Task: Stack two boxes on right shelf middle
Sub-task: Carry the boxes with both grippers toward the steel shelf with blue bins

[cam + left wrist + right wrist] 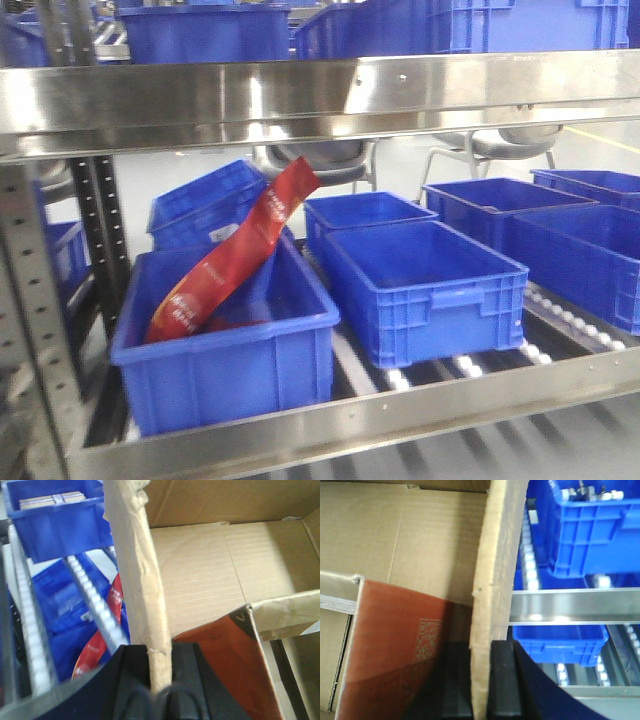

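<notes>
Both wrist views look into one open brown cardboard box (pixel 210 575) (pixel 410 540). My left gripper (pixel 160 652) is shut on its upright side wall (pixel 135 570), one black finger on each face. My right gripper (pixel 481 647) is shut on the opposite wall (pixel 495 555) in the same way. Inside the box lies a reddish-brown panel with cardboard edging (pixel 225 660) and a printed code square (pixel 427 640); whether it is a second box is unclear. The stainless-steel shelf (pixel 300 95) fills the front view, which shows neither the box nor the grippers.
Blue plastic bins (pixel 420 285) sit on the roller level behind the shelf's lower rail (pixel 400 410); one (pixel 220 350) holds a red packet (pixel 250 245). More bins (pixel 585 525) (pixel 55 520) and a steel rail (pixel 570 605) lie just outside the box walls. Perforated uprights (pixel 30 290) stand at left.
</notes>
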